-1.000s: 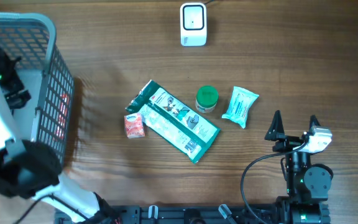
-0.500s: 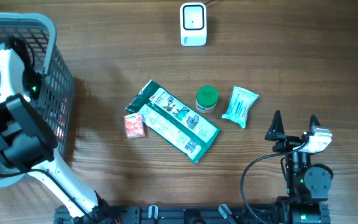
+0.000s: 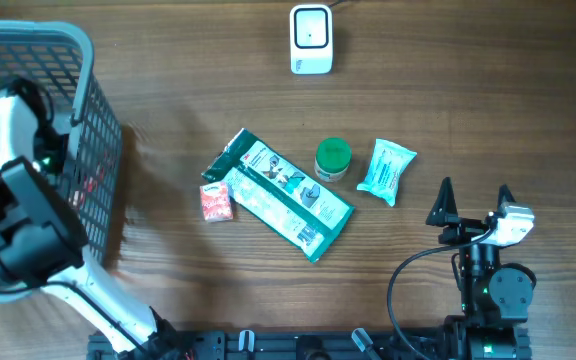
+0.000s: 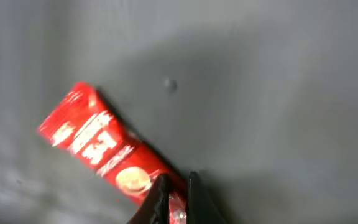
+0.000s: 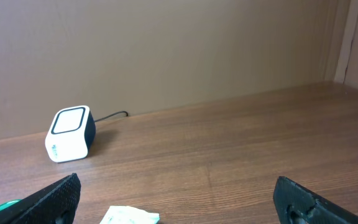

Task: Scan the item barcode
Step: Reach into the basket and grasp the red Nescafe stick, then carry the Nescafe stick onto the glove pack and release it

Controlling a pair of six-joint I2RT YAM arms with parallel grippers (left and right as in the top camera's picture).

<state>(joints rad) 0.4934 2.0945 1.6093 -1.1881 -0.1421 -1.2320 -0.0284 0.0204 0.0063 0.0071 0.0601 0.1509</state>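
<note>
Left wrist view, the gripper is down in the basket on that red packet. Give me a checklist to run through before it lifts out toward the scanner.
1. Grip: the left gripper is closed on the lower end of the red packet: ok, though only that end is pinched.
2. Packet out of the basket: not ok, it is inside, over the grey floor.
3. Barcode facing: cannot tell, only the printed red face shows.
4. Scanner in place, with nothing lying between it and the basket: ok.
5. Right gripper open and parked at the near right, away from that route: ok.
</note>
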